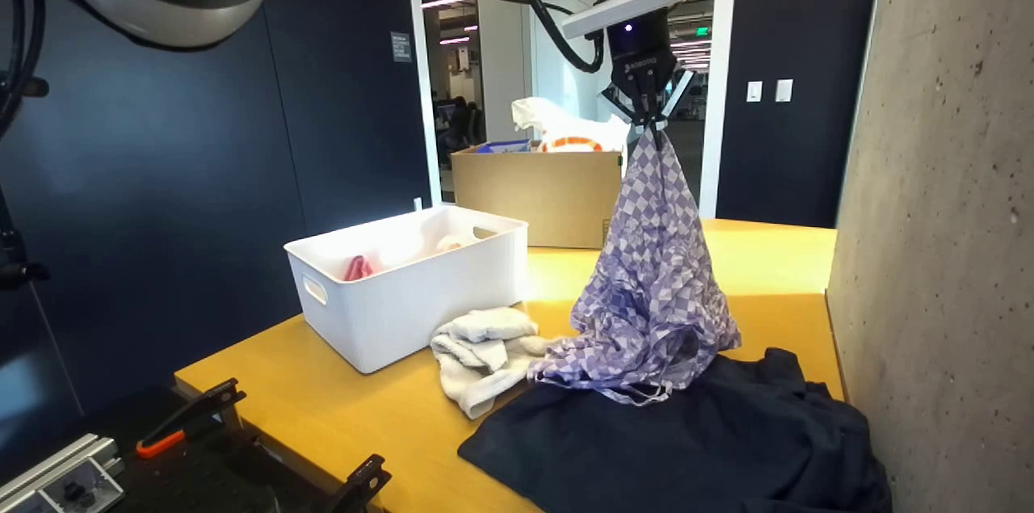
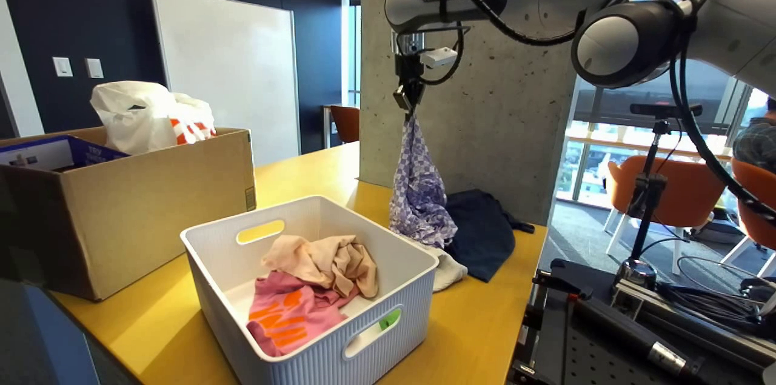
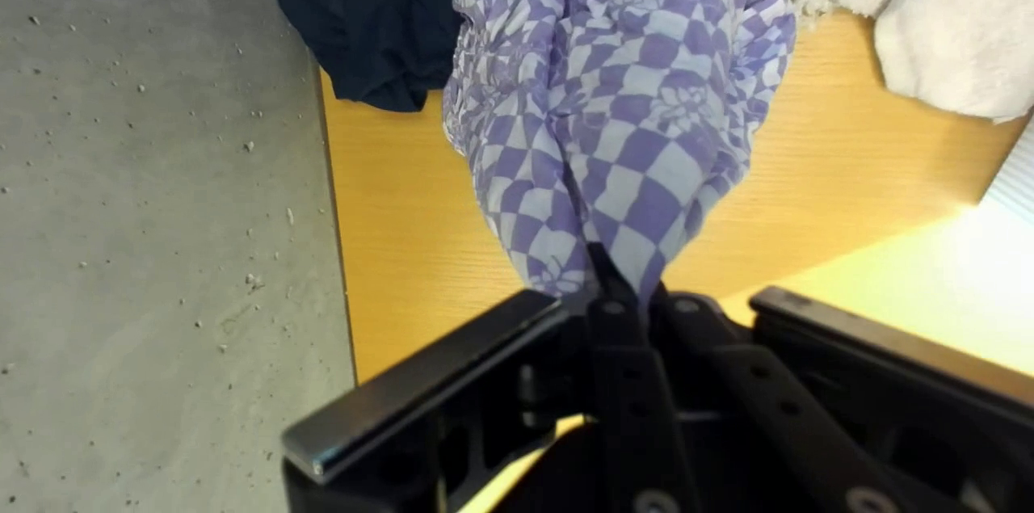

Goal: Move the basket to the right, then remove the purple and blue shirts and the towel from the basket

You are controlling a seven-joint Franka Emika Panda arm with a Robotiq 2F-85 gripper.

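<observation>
My gripper (image 1: 653, 125) is shut on the top of the purple checkered shirt (image 1: 666, 238) and holds it hanging above the table; the pinch also shows in the wrist view (image 3: 626, 291). The shirt's lower end bunches over the dark blue shirt (image 1: 687, 448) and beside the white towel (image 1: 485, 351). The blue shirt lies spread on the table near the concrete wall. The towel lies crumpled beside the white basket (image 1: 420, 311), outside it. In an exterior view a pink cloth (image 2: 291, 312) and a beige cloth (image 2: 330, 261) lie inside the basket.
A cardboard box (image 1: 533, 198) with white bags stands on the yellow table (image 1: 388, 432) behind the basket. A concrete wall (image 1: 945, 214) rises along the table edge beside the blue shirt. A black cart with clamps (image 2: 582, 324) adjoins the table.
</observation>
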